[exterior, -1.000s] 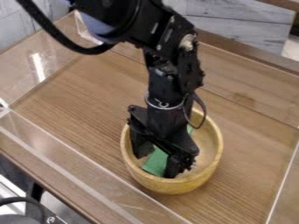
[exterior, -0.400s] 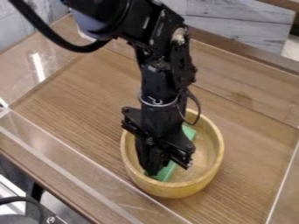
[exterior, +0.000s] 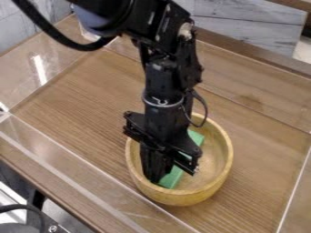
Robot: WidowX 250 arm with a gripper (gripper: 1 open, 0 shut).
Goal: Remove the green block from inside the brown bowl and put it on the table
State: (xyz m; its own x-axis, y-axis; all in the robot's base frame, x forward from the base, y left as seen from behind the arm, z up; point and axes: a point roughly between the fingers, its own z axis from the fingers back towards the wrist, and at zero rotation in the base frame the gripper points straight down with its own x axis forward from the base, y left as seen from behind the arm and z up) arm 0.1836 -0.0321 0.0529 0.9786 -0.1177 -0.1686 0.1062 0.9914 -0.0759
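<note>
Since a second ago the gripper (exterior: 165,173) has drawn its fingers together: they stood spread wide over the green block (exterior: 185,157) then, and now they are pinched on it inside the brown bowl (exterior: 214,184). Bowl and arm sit much where they did.

Underneath lies the table (exterior: 85,100), brown wood grain in streaky planks, with clear plastic walls (exterior: 36,136) rising along its near and left edges. Beyond the far edge a pale grey marbled surface shows at the upper right.

Much of the block is hidden behind the black fingers; only a green strip to their right and a green tip below them show, so its tilt cannot be judged, nor whether it touches the bowl's floor. The arm's upper part runs out of the top of the picture, and dark shapes at the bottom left corner are too cut off to identify. The gripper also covers part of the bowl's pale inside.

Counted: one arm, one gripper, one bowl, one green block.
</note>
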